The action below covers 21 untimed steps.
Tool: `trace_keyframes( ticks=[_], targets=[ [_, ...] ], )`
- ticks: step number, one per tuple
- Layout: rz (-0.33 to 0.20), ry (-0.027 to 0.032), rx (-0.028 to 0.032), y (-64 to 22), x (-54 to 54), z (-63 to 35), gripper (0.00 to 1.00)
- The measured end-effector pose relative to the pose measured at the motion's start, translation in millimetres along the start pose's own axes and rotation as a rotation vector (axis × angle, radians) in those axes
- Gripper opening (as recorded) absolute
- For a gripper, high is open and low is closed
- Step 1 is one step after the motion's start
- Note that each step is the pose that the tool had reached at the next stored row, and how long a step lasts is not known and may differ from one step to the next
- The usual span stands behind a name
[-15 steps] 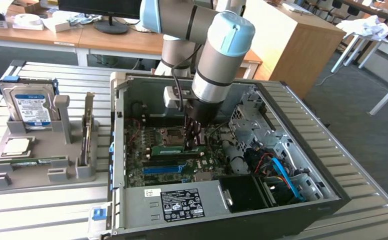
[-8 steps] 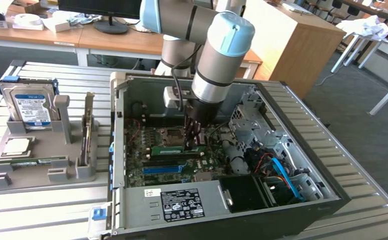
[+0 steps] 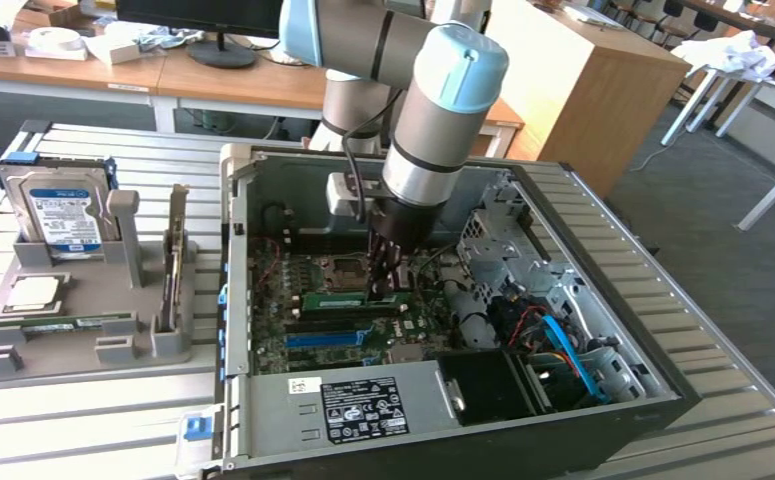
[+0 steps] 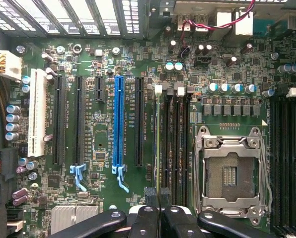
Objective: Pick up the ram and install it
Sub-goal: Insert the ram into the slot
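Note:
The ram point(image 3: 347, 297) is a thin green stick standing on edge in a memory slot on the motherboard point(image 3: 310, 330), inside the open computer case point(image 3: 601, 330). My gripper point(image 3: 390, 283) reaches down into the case over the end of the stick on the exterior view's right. In the wrist view the ram point(image 4: 158, 139) shows edge-on as a narrow line along the black memory slots point(image 4: 174, 144). My gripper point(image 4: 158, 196) sits astride that line, its two dark fingertips point(image 4: 150, 194) drawn close together on it.
The empty processor socket point(image 4: 227, 173) lies beside the memory slots, with blue point(image 4: 119, 124) and white point(image 4: 36, 116) card slots on the other side. Left of the case, a grey holder point(image 3: 80, 345) carries a hard drive point(image 3: 51, 215) and a square processor chip point(image 3: 34, 293). Cables point(image 3: 561, 345) crowd the case's right.

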<state>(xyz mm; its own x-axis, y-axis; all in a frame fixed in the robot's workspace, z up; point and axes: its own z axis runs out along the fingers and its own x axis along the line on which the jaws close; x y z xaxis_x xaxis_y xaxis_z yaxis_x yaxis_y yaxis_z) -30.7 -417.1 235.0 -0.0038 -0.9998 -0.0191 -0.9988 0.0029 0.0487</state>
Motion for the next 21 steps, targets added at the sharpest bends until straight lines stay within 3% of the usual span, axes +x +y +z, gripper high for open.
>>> trace_keyframes(
  ticks=[8,21],
  targets=[
    [-0.004,0.0002,0.0032,0.3,0.0,0.0,0.12],
    [-0.004,0.0003,0.0033,0.4,0.0,2.1,0.12]
  ],
)
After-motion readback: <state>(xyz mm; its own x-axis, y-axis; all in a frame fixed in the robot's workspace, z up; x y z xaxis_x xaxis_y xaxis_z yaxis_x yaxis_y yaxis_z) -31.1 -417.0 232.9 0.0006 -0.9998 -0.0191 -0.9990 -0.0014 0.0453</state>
